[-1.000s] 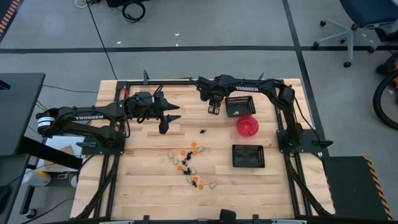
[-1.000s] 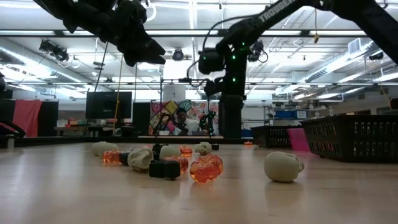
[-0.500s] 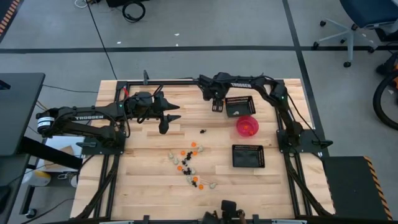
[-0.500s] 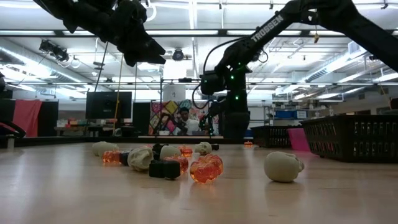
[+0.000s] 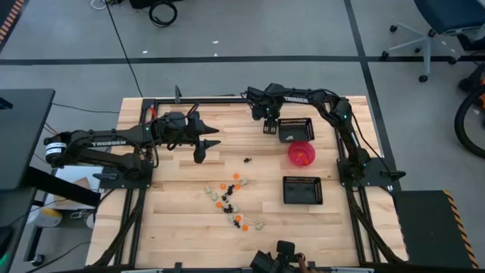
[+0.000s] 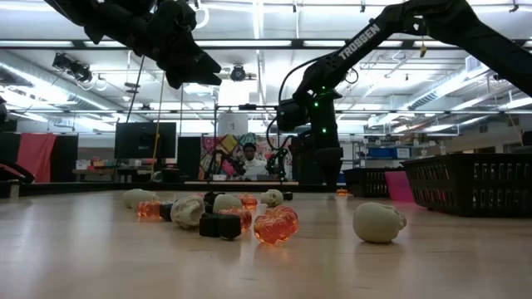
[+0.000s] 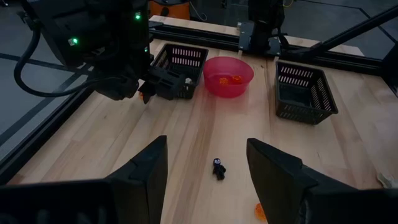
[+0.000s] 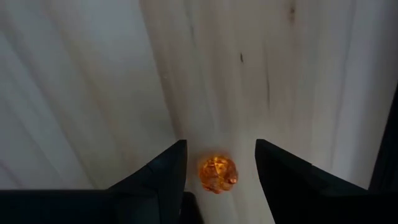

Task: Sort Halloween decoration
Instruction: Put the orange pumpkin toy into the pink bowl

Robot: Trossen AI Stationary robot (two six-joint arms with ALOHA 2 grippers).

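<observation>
A: What sits at the left of the overhead frame?
B: The left tool (image 5: 213, 137), fingers partly open and holding nothing, hangs over the pale wooden plank surface (image 5: 182, 205), left of centre.

A: And the small Halloween trinkets?
B: The scattered orange, black and cream trinkets (image 5: 231, 203) lie in a loose cluster at lower centre. One lone black trinket (image 5: 248, 160) lies above them, apart. In the right wrist view, a translucent orange pumpkin trinket (image 8: 217, 173) lies on the wood between that tool's parted fingers.

A: Where is the right tool?
B: The right tool (image 5: 269, 127) is at upper centre, just left of a square black mesh tray (image 5: 295, 130). Below that tray is a round pink-red bowl (image 5: 301, 153) with orange pieces inside, then a second black mesh tray (image 5: 302, 189) lower right.
</observation>
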